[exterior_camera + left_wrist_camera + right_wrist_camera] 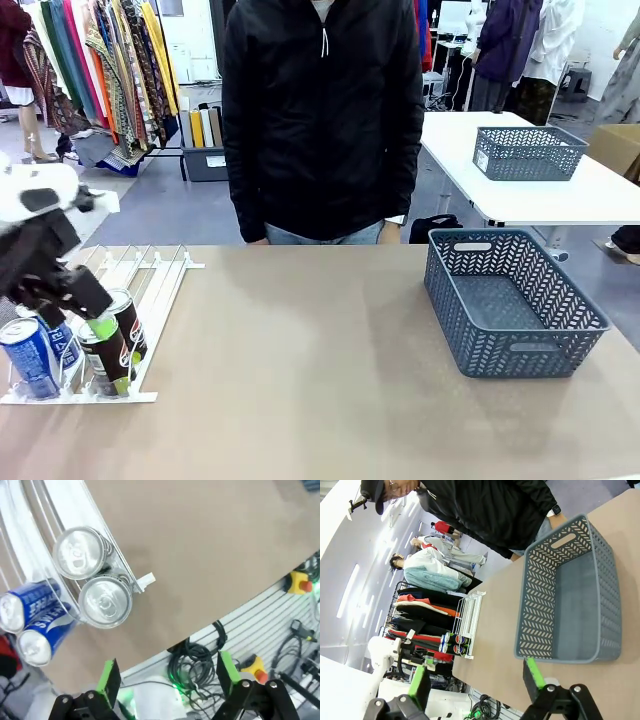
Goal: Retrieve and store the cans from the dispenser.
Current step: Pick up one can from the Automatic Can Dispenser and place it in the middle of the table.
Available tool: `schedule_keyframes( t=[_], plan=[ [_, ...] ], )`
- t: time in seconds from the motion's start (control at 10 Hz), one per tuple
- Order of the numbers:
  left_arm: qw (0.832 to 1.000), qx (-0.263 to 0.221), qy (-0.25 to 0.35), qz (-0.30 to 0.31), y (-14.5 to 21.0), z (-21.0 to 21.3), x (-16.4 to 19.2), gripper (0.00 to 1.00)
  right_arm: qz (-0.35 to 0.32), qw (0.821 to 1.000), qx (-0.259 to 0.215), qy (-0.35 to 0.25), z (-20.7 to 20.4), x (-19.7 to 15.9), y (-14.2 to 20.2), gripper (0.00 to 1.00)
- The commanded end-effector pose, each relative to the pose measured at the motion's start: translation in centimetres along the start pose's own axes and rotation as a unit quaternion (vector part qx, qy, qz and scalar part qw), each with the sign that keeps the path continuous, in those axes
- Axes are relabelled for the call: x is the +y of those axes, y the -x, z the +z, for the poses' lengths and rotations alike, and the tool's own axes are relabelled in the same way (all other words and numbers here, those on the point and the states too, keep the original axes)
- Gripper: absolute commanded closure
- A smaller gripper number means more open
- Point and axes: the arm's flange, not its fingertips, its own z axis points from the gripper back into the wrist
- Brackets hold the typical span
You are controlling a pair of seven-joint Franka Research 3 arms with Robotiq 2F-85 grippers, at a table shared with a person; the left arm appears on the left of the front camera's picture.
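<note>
dispenser (pixel 150 275): on table's left, holds two blue cans (pixel 30 357) and two dark cans (pixel 128 322) at its front stop | basket (pixel 470 330): table's right | left fingers (pixel 109 677): spread, near dark cans | right fingers (pixel 532 672): spread, facing basket | left wrist view: silver tops from above

Layout on the counter (pixel 320 410). The dispenser (pixel 135 268) is set at the left end. Four cans (pixel 105 368) are gathered at the dispenser's near end. A basket (pixel 470 340) is placed well apart to the dispenser's right. A person (pixel 320 120) is stationed beyond the dispenser, behind the far edge.
</note>
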Motion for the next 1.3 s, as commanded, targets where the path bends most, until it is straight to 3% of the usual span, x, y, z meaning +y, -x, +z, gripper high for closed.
schedule_keyframes(
  t=[0.0, 0.2, 1.2],
  plan=[
    [0.996, 0.014, -0.057, 0.06, -1.0, -1.7, 0.0, 0.0, 0.002, 1.0, 0.0, -0.006, 0.1, 0.1, 0.0, 0.0],
    [0.986, 0.0, -0.108, 0.128, -1.0, -2.5, 0.3, 0.0, 0.002, 1.0, 0.0, -0.006, 0.1, 0.1, 0.0, 0.0],
    [0.989, 0.01, -0.093, 0.119, -2.6, -7.6, 3.7, 0.0, 0.002, 1.0, 0.0, -0.006, 0.1, 0.1, 0.0, 0.0]
  ],
)
